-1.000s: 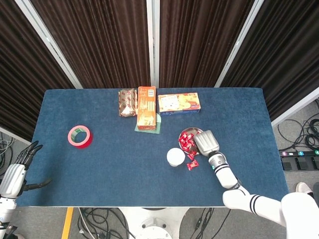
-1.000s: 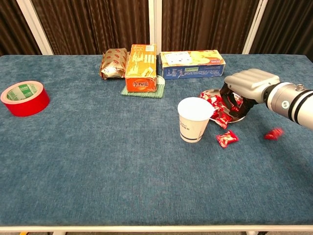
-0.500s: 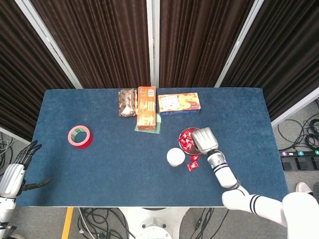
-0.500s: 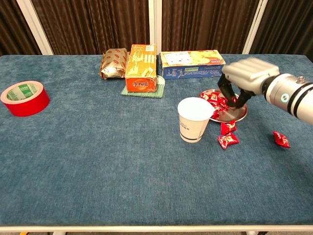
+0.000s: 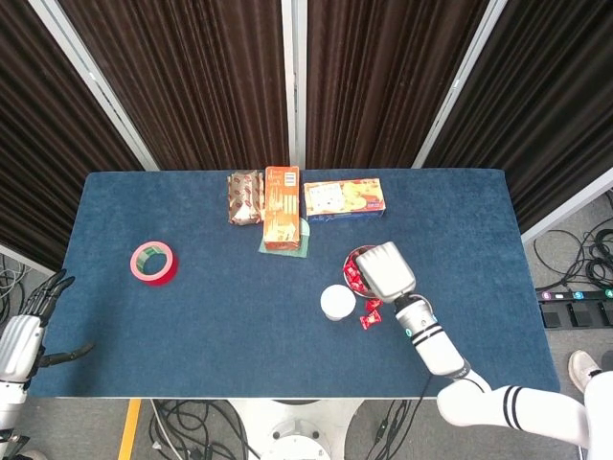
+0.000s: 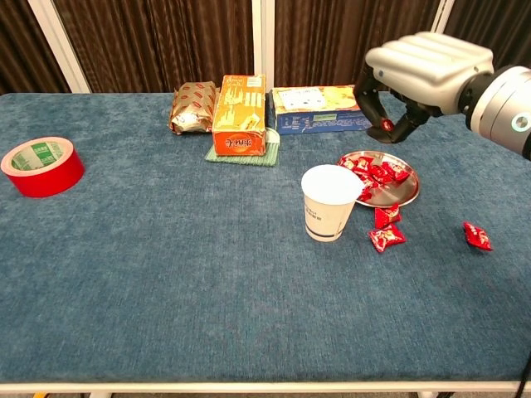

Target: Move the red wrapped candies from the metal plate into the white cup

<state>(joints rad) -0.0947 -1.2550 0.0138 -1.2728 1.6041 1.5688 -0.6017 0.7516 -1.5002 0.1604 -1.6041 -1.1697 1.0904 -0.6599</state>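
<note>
A heap of red wrapped candies lies in the shallow round metal plate, which sits just right of the white paper cup standing upright on the blue cloth-covered surface. Two more red candies lie on the surface just in front of the plate, beside the cup, and another stray red candy lies well off to the right. The right hand hangs in the air above the plate, its dark fingers curled down and pinching a small red candy at their tips. The left hand shows only in the head view, off the surface's left edge, empty with fingers spread. Behind the cup stand an orange carton on a green mat, a brown foil packet and a long blue biscuit box; a red tape roll lies far left.
</note>
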